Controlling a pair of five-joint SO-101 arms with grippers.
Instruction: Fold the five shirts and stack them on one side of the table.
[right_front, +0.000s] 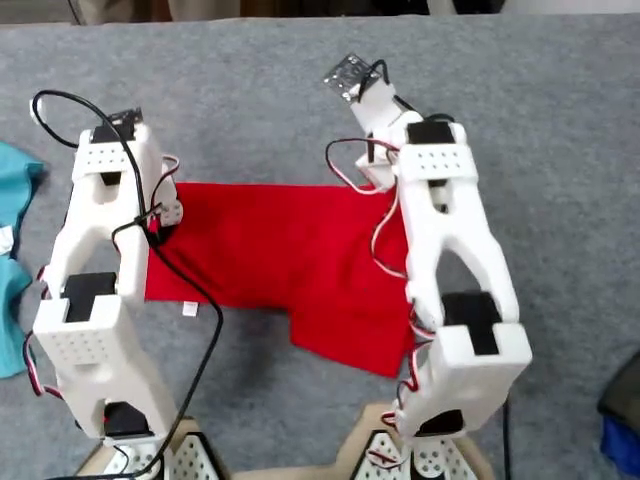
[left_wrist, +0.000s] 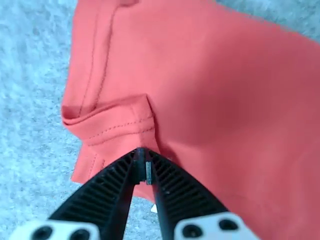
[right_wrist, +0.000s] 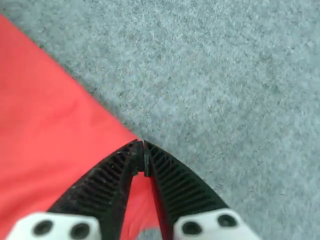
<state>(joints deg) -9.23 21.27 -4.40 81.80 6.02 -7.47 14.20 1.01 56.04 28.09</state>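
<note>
- The table is covered in a grey, felt-like fabric with a short, fuzzy nap that runs to the table's far edge, just short of the top of the high view.
- The red shirt lies in the middle of the table. It is smooth, thin knit cloth, spread mostly flat, with a squarish flap hanging out toward 5 o'clock and a small white tag at its 8 o'clock edge.
- Teal cloth sits at the 9 o'clock edge, soft and rumpled, partly cut off by the frame.
- A dark object with a blue part sits at the 4 o'clock corner; what it is cannot be told.
- Both arms are white plastic shells with black motor blocks, and a black cable loops over the arm toward 9 o'clock.
- The left gripper has ribbed black jaws pressed together on a stitched, bunched hem at the shirt's 10 o'clock corner.
- The right gripper is likewise clenched, its tips pinching the shirt's edge toward 1 o'clock, where red cloth meets grey felt.
</note>
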